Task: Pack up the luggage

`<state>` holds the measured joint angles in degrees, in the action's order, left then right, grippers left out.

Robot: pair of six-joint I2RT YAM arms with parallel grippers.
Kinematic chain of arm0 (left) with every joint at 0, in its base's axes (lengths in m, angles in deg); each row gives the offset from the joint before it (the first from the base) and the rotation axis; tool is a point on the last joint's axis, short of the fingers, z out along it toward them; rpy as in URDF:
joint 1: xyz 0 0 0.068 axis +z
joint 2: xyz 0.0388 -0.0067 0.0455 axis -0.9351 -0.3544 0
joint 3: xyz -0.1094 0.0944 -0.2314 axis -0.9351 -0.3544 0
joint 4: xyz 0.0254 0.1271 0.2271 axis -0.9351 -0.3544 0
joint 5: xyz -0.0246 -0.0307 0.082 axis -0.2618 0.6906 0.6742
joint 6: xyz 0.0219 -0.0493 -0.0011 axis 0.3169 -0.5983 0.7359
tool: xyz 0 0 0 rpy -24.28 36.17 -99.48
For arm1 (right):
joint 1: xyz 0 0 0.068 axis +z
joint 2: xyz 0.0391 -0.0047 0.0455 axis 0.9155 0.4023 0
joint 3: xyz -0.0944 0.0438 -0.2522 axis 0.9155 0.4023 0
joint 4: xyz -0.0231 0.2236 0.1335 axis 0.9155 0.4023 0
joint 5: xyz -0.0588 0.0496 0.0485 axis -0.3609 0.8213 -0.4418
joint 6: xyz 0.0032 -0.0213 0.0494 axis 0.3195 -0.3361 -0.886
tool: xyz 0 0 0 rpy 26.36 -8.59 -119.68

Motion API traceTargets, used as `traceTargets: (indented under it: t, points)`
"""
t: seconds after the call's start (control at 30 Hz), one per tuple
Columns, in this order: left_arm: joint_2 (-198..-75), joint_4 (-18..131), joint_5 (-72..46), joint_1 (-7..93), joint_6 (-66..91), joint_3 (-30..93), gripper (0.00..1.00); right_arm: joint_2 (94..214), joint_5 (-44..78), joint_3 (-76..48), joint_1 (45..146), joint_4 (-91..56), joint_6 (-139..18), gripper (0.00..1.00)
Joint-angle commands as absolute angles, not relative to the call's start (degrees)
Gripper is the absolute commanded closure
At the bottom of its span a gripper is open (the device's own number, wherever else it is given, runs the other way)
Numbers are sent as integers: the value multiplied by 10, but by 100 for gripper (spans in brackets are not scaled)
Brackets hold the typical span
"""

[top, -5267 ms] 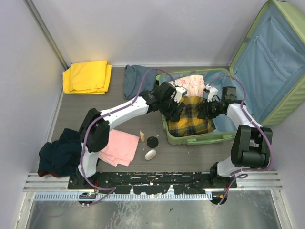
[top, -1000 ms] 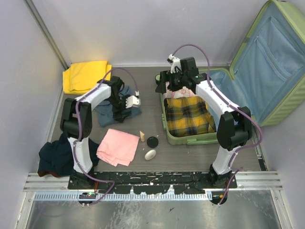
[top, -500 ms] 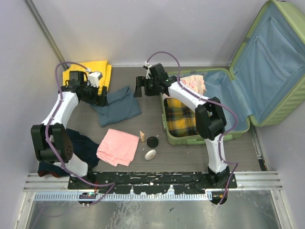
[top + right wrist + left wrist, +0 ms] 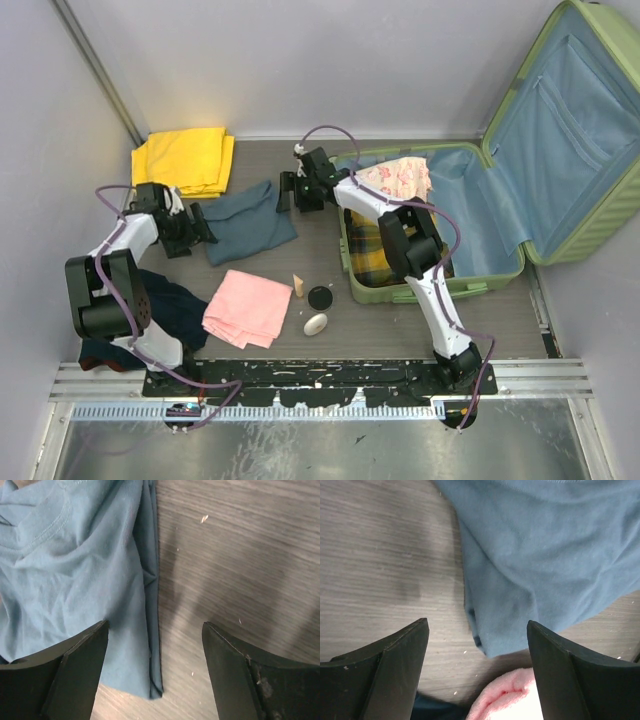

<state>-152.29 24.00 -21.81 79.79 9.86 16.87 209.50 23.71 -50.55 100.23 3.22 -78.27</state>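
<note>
Either side of the blue shirt [image 4: 245, 220], left claw [image 4: 198, 228] and right claw [image 4: 290, 192] are hovering wide open, holding nothing. I'd be pinching both edges evenly, low to the counter [image 4: 310, 250], before lifting toward the luggage [image 4: 575, 130] sitting open beside the shirt.

The light-green hard-shell luggage [image 4: 560, 130] lies open at the right, its blue-lined lid tilted up, its base partly filled.
</note>
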Motion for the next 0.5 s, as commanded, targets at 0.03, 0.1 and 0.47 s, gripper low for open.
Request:
traceTargets:
  t: [0.03,0.1,0.47]
  points:
    - [-1561,292,-243,801,67,201,22,2116,250,-559,1009,-14,-795,21]
    - [-1582,289,-248,802,65,216,24,2126,250,-564,1015,-17,-796,22]
    - [-1665,306,-263,784,52,237,38,2158,274,-540,1049,-18,-846,29]
